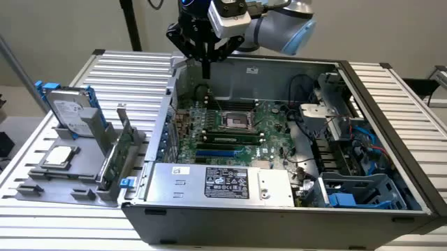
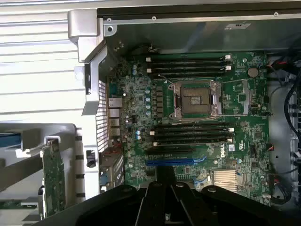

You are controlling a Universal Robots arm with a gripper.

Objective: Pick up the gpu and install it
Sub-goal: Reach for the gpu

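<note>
— Pincer point(image 1: 207, 73) in the exterior view?
— Clenched, empty, pointing straight down from the arm point(image 1: 286, 23) over the far side of the case point(image 1: 279, 225). The gpu point(image 1: 115, 151) stands upright in the grey holder point(image 1: 42, 183), on the exterior view's left.
— Wrist view?
— The pincer point(image 2: 165, 176) is shut above the motherboard point(image 2: 197, 117); gpu point(image 2: 52, 179) outside the case.

The exterior view stands off the slatted table point(image 1: 125, 68), high up, angled down over the whole open computer case point(image 1: 279, 225). The wrist view faces straight down into the case from nearer. Both share the motherboard point(image 1: 269, 123) point(image 2: 235, 117), its CPU socket point(image 1: 236, 121) point(image 2: 196, 100) and the gpu point(image 1: 114, 157) point(image 2: 54, 179) beside the case.
</note>
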